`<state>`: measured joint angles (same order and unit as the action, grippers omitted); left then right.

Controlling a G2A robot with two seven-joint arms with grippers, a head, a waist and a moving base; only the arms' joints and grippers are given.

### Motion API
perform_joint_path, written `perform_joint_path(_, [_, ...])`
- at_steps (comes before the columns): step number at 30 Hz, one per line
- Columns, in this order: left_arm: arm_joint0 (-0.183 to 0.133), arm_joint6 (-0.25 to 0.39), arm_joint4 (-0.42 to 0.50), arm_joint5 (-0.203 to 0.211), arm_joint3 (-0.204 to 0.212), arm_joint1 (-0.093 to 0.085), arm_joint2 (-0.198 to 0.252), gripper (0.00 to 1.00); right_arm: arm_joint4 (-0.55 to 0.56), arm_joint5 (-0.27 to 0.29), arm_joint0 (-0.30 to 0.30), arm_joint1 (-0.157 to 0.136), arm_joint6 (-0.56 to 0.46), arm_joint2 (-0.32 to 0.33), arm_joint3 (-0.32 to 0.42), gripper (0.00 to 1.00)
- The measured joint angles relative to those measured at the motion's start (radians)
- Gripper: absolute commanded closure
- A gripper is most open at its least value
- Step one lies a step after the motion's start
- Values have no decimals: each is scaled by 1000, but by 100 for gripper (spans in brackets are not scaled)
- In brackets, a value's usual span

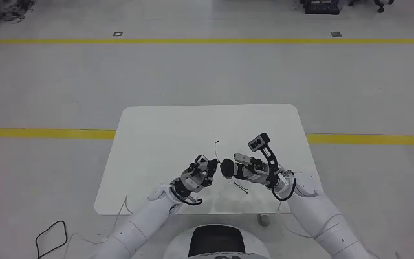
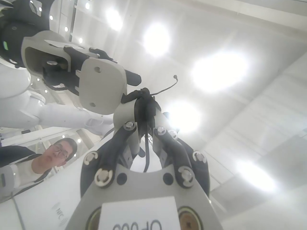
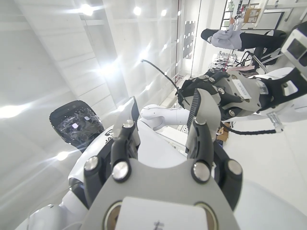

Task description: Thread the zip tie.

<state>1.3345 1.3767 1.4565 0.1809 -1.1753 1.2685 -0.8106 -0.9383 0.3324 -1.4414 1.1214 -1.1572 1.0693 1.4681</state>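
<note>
A thin black zip tie (image 1: 216,152) stands up from my left gripper (image 1: 208,166) above the front middle of the white table (image 1: 162,142). In the left wrist view the left gripper (image 2: 144,99) is shut on the zip tie (image 2: 165,89). Its small head curves away, and its tail hangs down between the fingers. My right gripper (image 1: 228,168) faces it, close beside it. In the right wrist view the right gripper (image 3: 165,106) is open, with the zip tie (image 3: 160,69) just beyond its fingertips and nothing between them.
Thin black loose strands (image 1: 239,186) lie on the table under the right gripper. The table's front edge runs just behind both wrists.
</note>
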Motion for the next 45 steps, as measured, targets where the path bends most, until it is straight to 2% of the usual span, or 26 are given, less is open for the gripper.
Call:
perform_joint_path(21, [12,12,-31,-14,3,13,-21,100,14,-4,-2,12,-16,2,-5,62])
perform_joint_path(29, [13,9,-46,-18,5,17,-27,100,20,-9,-1,16,-18,4,-7,75])
perform_joint_path(37, [15,9,-57,-24,5,20,-33,100,28,-19,3,20,-19,3,-17,84])
perform_joint_path(44, [17,9,-63,-26,7,23,-38,100,38,-28,6,22,-18,2,-24,88])
perform_joint_path(45, [18,9,-65,-26,7,24,-39,100,40,-32,7,23,-18,1,-26,91])
